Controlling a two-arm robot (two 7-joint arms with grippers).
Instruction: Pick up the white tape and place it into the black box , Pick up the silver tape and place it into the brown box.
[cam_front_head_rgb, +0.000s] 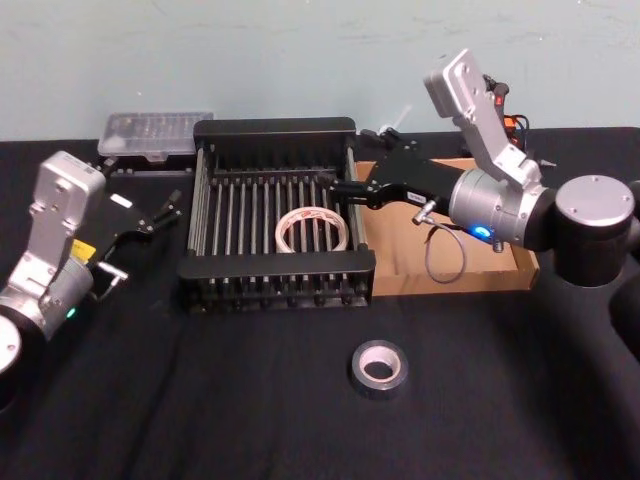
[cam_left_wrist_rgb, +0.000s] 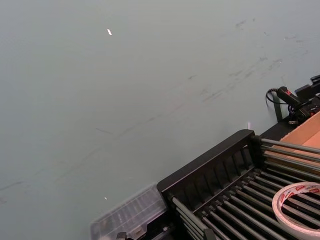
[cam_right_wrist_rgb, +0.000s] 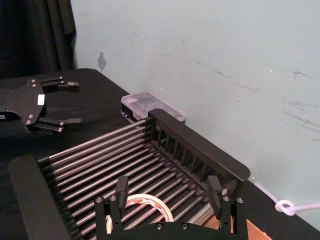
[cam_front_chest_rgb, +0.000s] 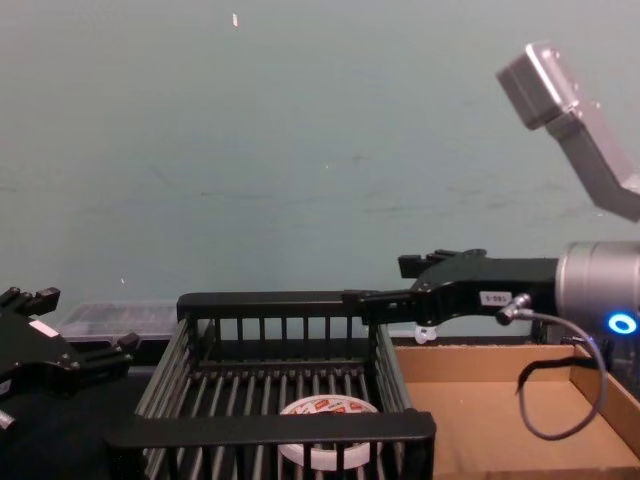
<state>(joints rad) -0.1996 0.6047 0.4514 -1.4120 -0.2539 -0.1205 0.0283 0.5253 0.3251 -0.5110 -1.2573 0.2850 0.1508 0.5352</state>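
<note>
The white tape (cam_front_head_rgb: 312, 230) (cam_front_chest_rgb: 325, 415) (cam_left_wrist_rgb: 295, 187) (cam_right_wrist_rgb: 150, 200) lies flat on the slatted bottom of the black box (cam_front_head_rgb: 275, 128) (cam_front_chest_rgb: 280, 300) (cam_left_wrist_rgb: 210, 170) (cam_right_wrist_rgb: 200, 150). On the black cloth in front of the crate, the silver tape (cam_front_head_rgb: 379, 367) lies flat. The brown box (cam_front_head_rgb: 400, 270) (cam_front_chest_rgb: 480, 400) (cam_left_wrist_rgb: 305, 135) stands against the crate's right side. My right gripper (cam_front_head_rgb: 345, 190) (cam_right_wrist_rgb: 167, 192) (cam_front_chest_rgb: 375, 285) hovers over the crate's right rim, above the white roll, open and holding nothing. My left gripper (cam_front_head_rgb: 165, 210) (cam_right_wrist_rgb: 72, 102) (cam_front_chest_rgb: 85, 320) is open, left of the crate.
A clear plastic case (cam_front_head_rgb: 155, 135) (cam_left_wrist_rgb: 127, 217) (cam_right_wrist_rgb: 150, 102) sits behind the crate's left corner, near the wall. A white cord (cam_right_wrist_rgb: 285, 205) lies along the wall behind the cardboard box. Open black cloth surrounds the grey roll at the front.
</note>
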